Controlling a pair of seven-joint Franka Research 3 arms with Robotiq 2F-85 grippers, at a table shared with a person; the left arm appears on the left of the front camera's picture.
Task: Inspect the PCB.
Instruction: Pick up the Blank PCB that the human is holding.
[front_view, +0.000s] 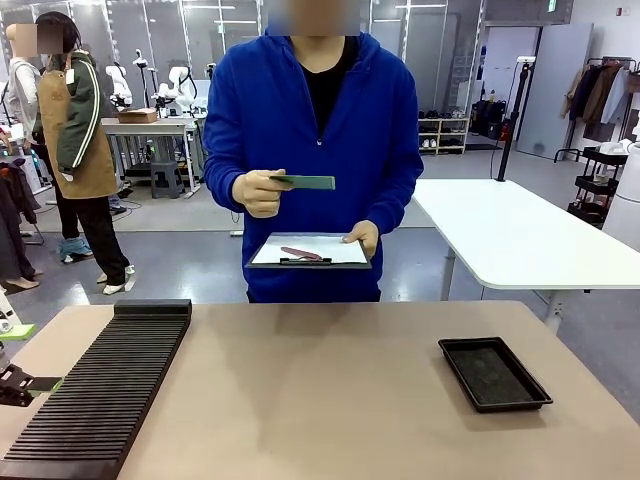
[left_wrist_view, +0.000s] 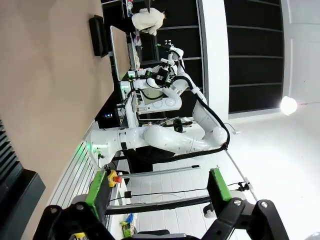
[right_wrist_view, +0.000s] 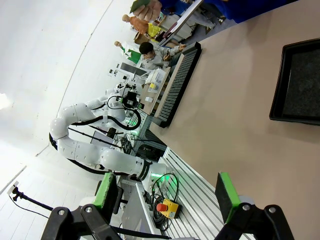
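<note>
Front view: the table (front_view: 320, 410) is carrying a black slotted rack (front_view: 110, 385) on the robot's left and a black tray (front_view: 493, 373) on its right. Beyond it a person (front_view: 310, 120) is holding a clipboard (front_view: 310, 252) and, above it in one hand (front_view: 260, 193), the PCB (front_view: 303, 182), which is showing thin, flat and dark green. Wrist views: the left gripper (left_wrist_view: 158, 187) and right gripper (right_wrist_view: 165, 194) are gaping wide and gripping nothing, well apart from the PCB.

You see: person's sweater (front_view: 310, 140) blue, black shirt (front_view: 325, 85) beneath. Both left gripper (left_wrist_view: 158, 184) and right gripper (right_wrist_view: 165, 192) black, green pads (left_wrist_view: 218, 184). Both right arm (left_wrist_view: 165, 137) and left arm (right_wrist_view: 100, 156) white, rounded, black cables.
</note>
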